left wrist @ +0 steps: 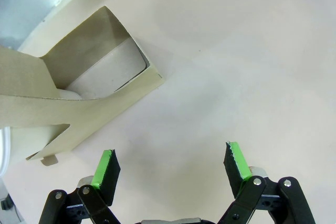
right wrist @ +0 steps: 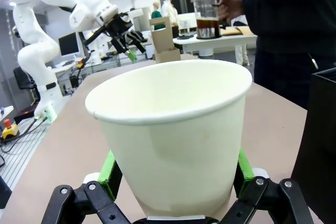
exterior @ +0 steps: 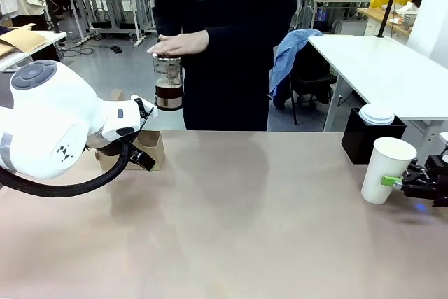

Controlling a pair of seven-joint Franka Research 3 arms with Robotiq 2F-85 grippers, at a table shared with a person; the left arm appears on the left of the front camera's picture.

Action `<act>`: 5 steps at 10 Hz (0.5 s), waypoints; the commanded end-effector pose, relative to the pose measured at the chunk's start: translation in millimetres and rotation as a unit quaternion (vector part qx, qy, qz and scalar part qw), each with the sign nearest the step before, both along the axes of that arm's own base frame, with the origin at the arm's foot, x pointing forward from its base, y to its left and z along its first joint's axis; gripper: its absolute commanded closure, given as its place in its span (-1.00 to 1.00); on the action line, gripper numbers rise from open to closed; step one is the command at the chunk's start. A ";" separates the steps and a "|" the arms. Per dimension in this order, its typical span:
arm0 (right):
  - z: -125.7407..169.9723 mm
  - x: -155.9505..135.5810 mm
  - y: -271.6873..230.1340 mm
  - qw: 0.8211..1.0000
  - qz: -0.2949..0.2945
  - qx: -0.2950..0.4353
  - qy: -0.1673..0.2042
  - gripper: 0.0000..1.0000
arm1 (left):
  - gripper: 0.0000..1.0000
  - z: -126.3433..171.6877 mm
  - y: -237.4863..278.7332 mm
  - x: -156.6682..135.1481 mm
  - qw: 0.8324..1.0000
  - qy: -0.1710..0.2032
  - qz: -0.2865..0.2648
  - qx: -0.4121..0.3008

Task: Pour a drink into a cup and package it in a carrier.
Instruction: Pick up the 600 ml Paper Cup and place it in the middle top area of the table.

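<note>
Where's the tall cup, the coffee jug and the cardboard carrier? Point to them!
tall cup (exterior: 383, 166), front view, on its white side wall.
coffee jug (exterior: 168, 82), front view, on its glass body.
cardboard carrier (left wrist: 86, 51), left wrist view, on a slot's inner wall.

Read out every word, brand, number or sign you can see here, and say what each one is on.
"NIKE SB", white with a swoosh, top edge cropped: on the person's black sweatshirt.
A small black mark on the left arm: too small to read.
No print visible on the white paper cup, the cardboard carrier or the black box.
</note>
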State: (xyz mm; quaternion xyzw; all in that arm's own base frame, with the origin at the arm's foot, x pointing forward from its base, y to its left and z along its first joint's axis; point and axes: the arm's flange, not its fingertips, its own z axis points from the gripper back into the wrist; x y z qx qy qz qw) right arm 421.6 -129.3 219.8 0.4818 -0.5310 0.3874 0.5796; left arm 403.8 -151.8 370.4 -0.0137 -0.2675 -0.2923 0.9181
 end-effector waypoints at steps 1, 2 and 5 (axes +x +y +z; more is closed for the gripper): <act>-0.8 3.4 1.5 1.000 0.001 -0.001 -0.019 -0.65 | -1.00 0.0 0.2 -0.2 1.000 0.000 0.000 0.000; 1.3 2.7 -5.0 1.000 0.019 -0.010 -0.009 -0.60 | -1.00 0.0 0.2 -0.2 1.000 0.000 0.000 0.000; -0.2 0.1 -0.1 1.000 0.000 0.000 -0.001 -0.60 | -1.00 0.0 0.2 -0.2 1.000 0.000 0.000 0.000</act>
